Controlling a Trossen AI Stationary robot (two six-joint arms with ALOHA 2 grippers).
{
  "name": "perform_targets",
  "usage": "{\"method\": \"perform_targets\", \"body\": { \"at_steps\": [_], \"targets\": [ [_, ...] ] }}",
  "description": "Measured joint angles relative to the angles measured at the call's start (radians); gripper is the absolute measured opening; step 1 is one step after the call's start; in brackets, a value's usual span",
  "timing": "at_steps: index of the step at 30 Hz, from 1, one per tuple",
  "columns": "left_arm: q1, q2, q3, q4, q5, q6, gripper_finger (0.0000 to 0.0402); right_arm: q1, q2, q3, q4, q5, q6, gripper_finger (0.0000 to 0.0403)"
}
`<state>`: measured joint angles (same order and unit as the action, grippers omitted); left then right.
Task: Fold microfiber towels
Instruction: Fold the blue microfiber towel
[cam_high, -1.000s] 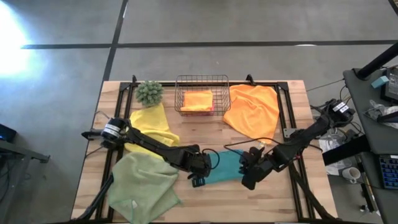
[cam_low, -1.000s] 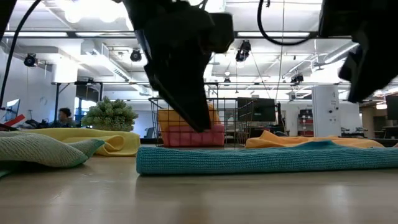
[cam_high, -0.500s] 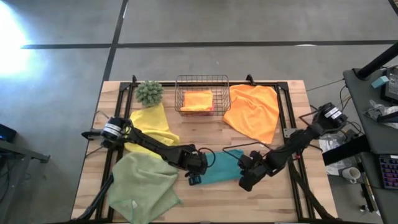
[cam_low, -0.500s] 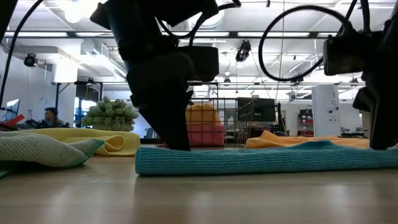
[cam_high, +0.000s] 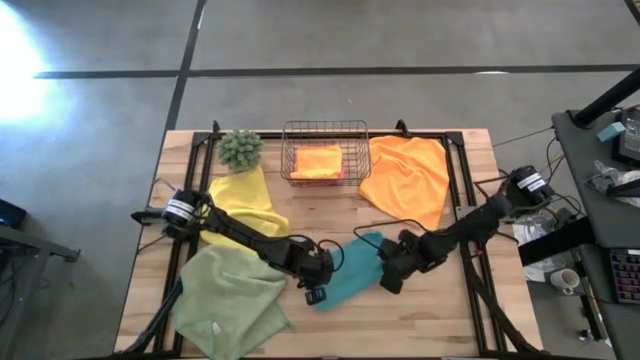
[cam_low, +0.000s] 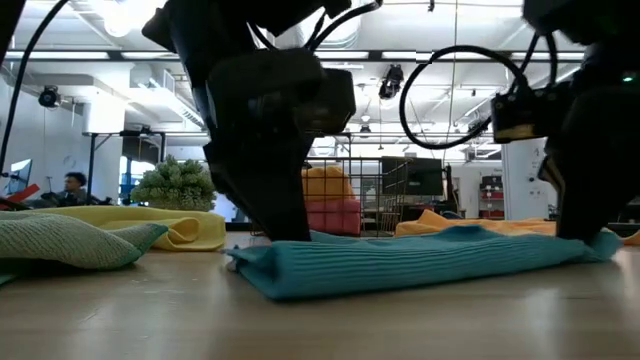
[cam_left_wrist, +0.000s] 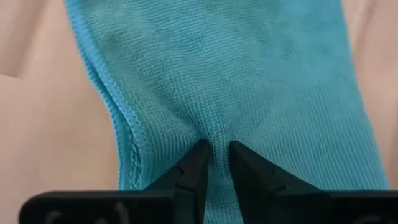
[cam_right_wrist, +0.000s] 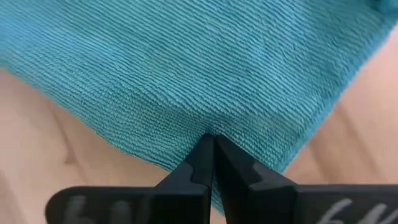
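Lying mid-surface (cam_high: 420, 320), the teal towel (cam_high: 350, 280) is pinched at opposite ends by the left end effector (cam_left_wrist: 214, 149) and right end effector (cam_right_wrist: 210, 142), both nearly closed on cloth. With such thin pinches, I judge either could slip, or uneven pulling could skew the fold.

Left gripper (cam_high: 316, 290) lay low at the table's front centre, fingers (cam_left_wrist: 193, 163) nearly together, pinching fabric. Right gripper (cam_high: 385, 275) reached in opposite, tilted down, its fingers (cam_right_wrist: 203, 155) pressed closed on fabric.
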<state>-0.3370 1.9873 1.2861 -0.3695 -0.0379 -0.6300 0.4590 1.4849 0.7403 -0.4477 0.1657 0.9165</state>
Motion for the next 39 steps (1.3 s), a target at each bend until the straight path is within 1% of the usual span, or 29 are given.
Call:
{"method": "perform_targets", "body": {
  "at_steps": [4,8,11,17,22,25,28,32,35,37,39],
  "targets": [
    [-0.017,0.001,-0.01,0.049,0.018,-0.097,0.0043,-0.047,-0.004,0.0,-0.053,-0.008,-0.139,0.0008],
    [-0.035,0.003,-0.04,0.168,0.026,-0.164,0.0038,-0.099,-0.005,0.002,-0.096,-0.008,-0.259,0.0008],
    [-0.043,0.003,-0.068,0.267,0.029,-0.177,0.0038,-0.134,-0.004,0.001,-0.093,0.026,-0.282,0.0008],
    [-0.044,0.003,-0.076,0.33,0.028,-0.169,0.0038,-0.145,-0.045,-0.004,-0.104,0.025,-0.301,0.0008],
    [-0.037,-0.035,-0.075,0.306,0.008,-0.062,0.0038,-0.104,-0.147,0.007,-0.085,0.01,-0.249,0.0008],
    [-0.016,-0.06,-0.074,0.283,-0.024,0.028,0.0037,-0.052,-0.196,0.007,0.001,0.01,-0.192,0.0008],
    [0.021,-0.077,-0.075,0.266,-0.047,0.145,0.0037,0.008,-0.213,0.009,0.111,0.018,-0.121,0.0008],
    [0.094,-0.089,-0.076,0.254,-0.049,0.28,0.0037,0.078,-0.164,0.009,0.242,0.025,-0.047,0.0008],
    [0.155,-0.091,-0.076,0.256,-0.039,0.37,0.0037,0.117,-0.1,0.009,0.372,0.045,-0.036,0.0008],
    [0.191,-0.093,-0.07,0.26,-0.01,0.438,0.0037,0.13,-0.056,0.015,0.438,0.051,-0.034,0.0008],
    [0.22,-0.094,-0.067,0.267,0.027,0.495,0.0037,0.13,-0.006,0.038,0.469,0.057,-0.033,0.0008]
  ]
}}
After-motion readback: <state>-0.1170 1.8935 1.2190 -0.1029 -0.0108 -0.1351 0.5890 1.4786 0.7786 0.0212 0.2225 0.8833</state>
